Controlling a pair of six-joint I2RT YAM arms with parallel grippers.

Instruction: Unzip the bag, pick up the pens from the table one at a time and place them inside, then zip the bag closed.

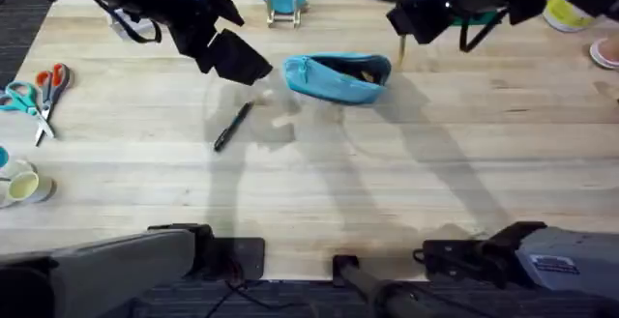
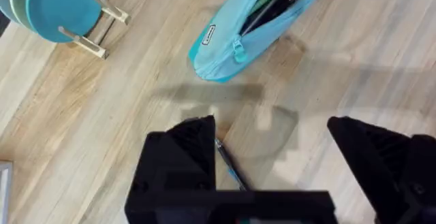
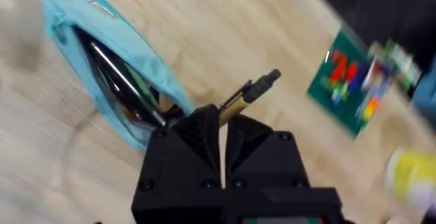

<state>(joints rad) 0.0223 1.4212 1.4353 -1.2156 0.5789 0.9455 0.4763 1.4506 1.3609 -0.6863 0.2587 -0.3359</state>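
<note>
- On the worktop [image 1: 406, 183] the bag [image 1: 337, 76] lies unzipped
- Right fingers [image 3: 221, 125] are clamped on the yellow pen [image 3: 248, 96] beside it
- Black pen [image 1: 232, 127] lies near the left fingers [image 2: 272, 149], which are spread apart; zipping is not yet done

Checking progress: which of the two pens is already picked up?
The yellow pen with a black end, clamped in the right tool. The black pen lies on the table.

the fingers [image 3: 219, 125] hide most of the yellow pen [image 3: 253, 92].
</note>
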